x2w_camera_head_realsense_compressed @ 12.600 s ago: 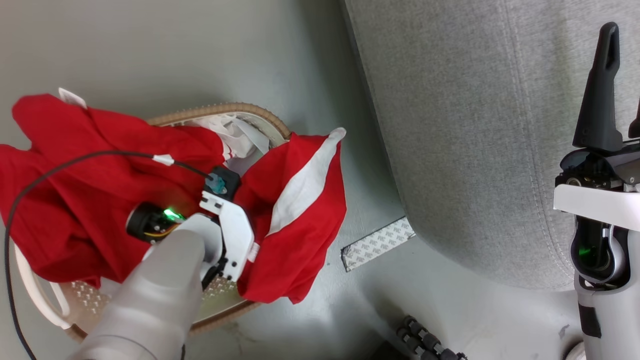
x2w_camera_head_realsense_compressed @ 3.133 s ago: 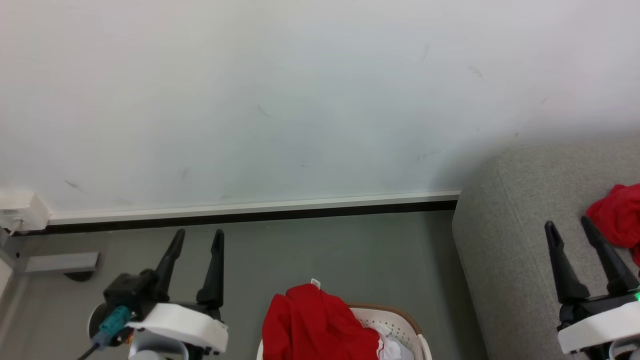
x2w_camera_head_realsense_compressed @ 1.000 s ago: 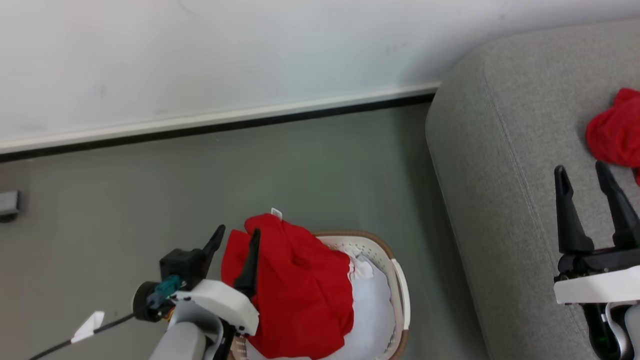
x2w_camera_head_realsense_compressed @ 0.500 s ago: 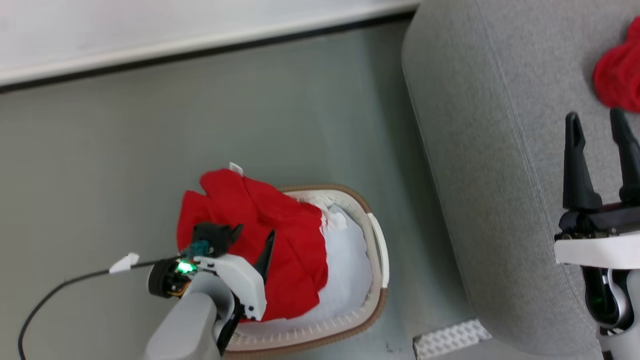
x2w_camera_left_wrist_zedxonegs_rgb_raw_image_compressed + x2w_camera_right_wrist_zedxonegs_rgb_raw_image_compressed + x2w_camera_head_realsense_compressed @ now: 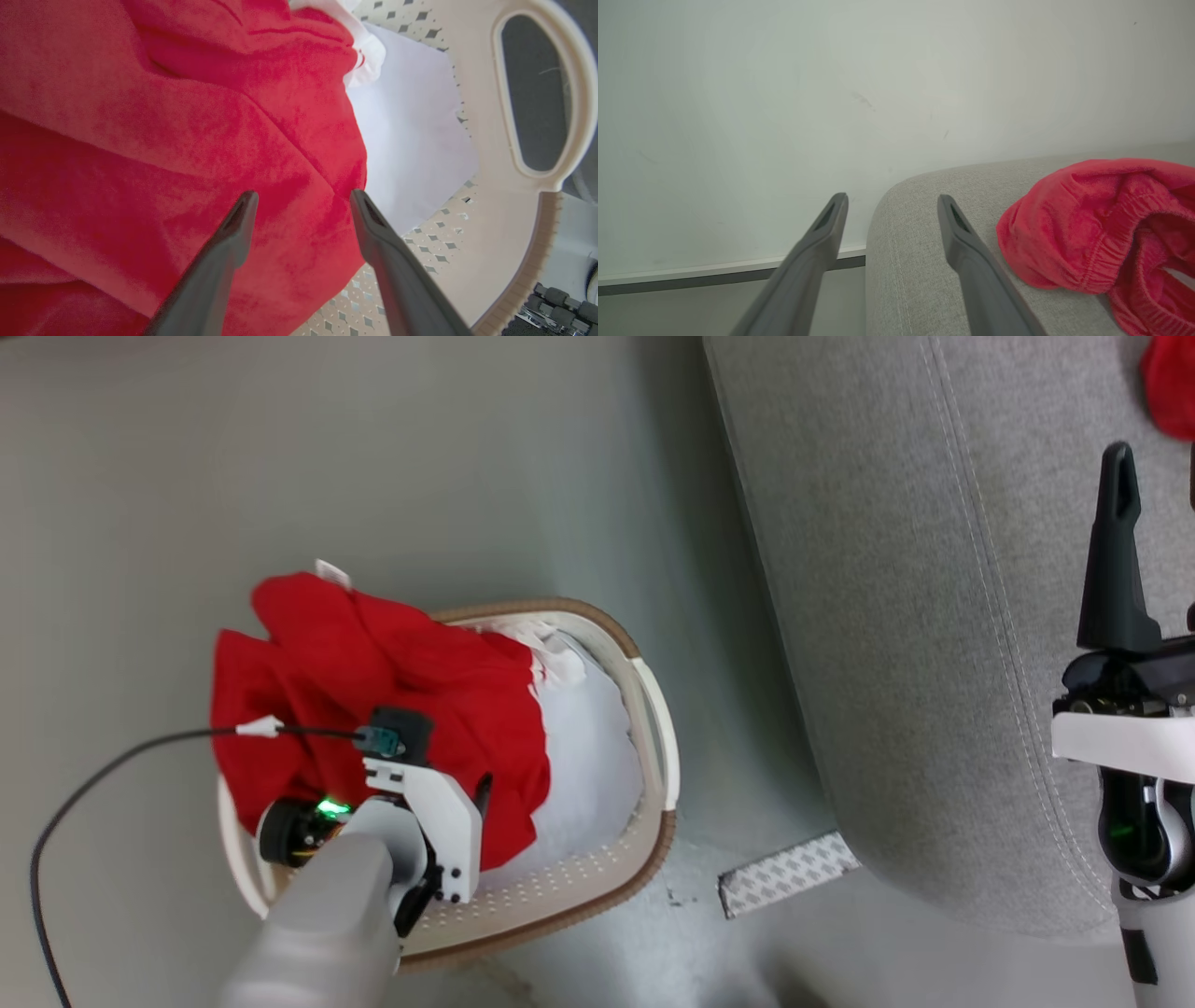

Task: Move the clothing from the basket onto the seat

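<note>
Left wrist view shows the left hand (image 5: 302, 196) spread wide, its fingertips (image 5: 243, 212) close over the red clothing (image 5: 140, 140) heaped in the basket (image 5: 514, 210), pinching nothing. White fabric (image 5: 411, 130) lies beside the red. Farther off, the right hand (image 5: 892, 198) hovers spread and empty over the seat (image 5: 924, 261), where another red garment (image 5: 1087, 224) lies, the wall (image 5: 784, 93) behind it.

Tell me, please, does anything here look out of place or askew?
Yes. The red garment hangs over the rim of the basket, partly outside it instead of lying within. Also, a patterned white strip lies askew on the floor beside the corner of the sofa; what it is I cannot tell.
</note>
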